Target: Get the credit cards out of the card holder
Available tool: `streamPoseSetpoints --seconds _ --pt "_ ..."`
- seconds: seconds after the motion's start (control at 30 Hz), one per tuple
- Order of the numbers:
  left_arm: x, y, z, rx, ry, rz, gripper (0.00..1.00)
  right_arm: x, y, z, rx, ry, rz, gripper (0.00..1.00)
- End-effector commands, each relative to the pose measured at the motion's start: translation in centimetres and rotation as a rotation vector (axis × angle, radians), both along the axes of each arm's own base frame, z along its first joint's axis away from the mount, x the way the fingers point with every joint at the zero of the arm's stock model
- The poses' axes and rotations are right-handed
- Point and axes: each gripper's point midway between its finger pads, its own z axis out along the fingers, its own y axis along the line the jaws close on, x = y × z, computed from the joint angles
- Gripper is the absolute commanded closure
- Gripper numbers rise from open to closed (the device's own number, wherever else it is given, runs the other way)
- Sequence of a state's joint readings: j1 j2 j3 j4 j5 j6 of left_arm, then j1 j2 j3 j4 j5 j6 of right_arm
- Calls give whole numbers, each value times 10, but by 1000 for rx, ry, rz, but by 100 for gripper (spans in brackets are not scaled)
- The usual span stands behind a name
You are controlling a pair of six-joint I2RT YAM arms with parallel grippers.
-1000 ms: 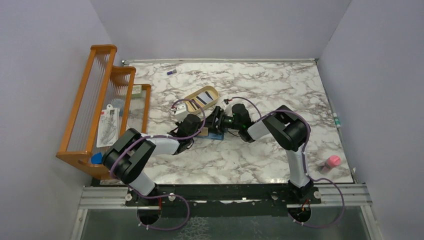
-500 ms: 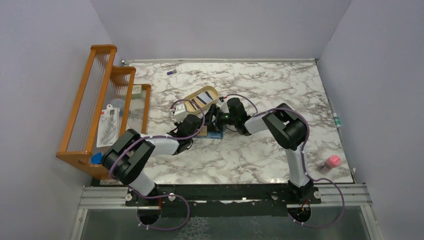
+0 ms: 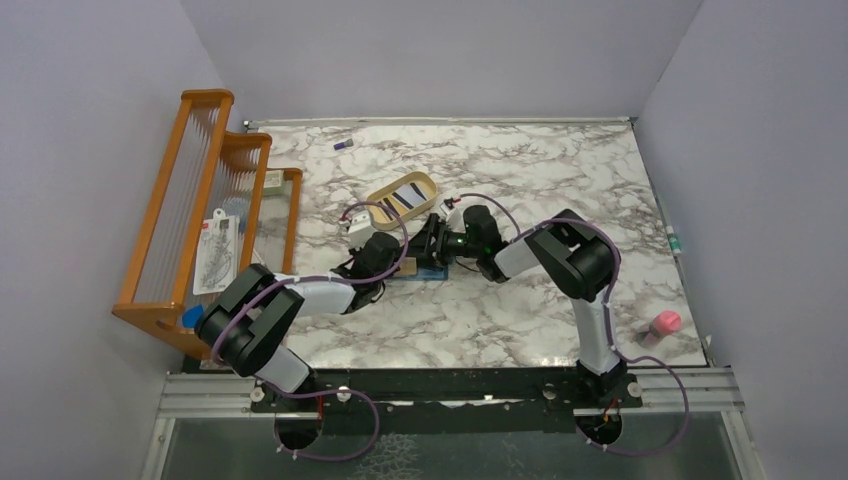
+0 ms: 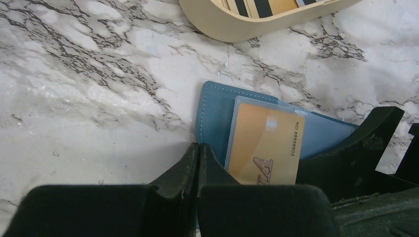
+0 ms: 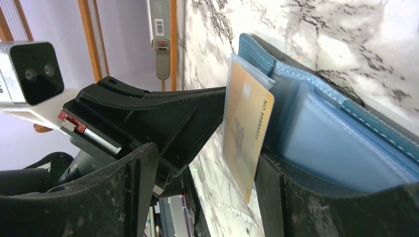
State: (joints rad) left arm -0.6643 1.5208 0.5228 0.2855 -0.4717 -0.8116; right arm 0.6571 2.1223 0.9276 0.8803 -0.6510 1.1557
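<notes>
While the card holder (image 4: 213, 116) lies open on the marble table (image 3: 520, 320), just in front of the tan oval tray (image 4: 247, 27), a gold credit card (image 4: 266, 148) stands partly out of its clear inner sleeve. The left gripper (image 4: 198, 148) has its jaws shut on the thin edge of the holder, and its tips sit at the holder's near left edge, right beside the gold card. The right gripper (image 5: 207, 153) reaches in from the opposite side with its fingers (image 5: 141, 192) spread wide. The gold card and the holder's pale blue pockets (image 5: 341, 148) lie in the gap between them, the card close to one finger, and neither finger clamps it. Striped credit cards (image 4: 262, 6) lie in the tray, apart from both grippers.
</notes>
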Motion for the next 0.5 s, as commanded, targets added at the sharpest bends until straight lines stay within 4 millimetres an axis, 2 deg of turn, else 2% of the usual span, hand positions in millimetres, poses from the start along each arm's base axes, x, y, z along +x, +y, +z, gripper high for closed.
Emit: streamPoseSetpoints --seconds 0.0,0.3,0.47 --pt "-43 -44 -16 -141 149 -210 100 -22 -10 -20 -41 36 29 26" --pt "-38 -33 -14 -127 145 -191 100 -15 -35 -27 -71 39 -3 26" --pt "-39 -31 -16 -126 151 -189 100 -7 -48 -23 -65 32 -23 26"
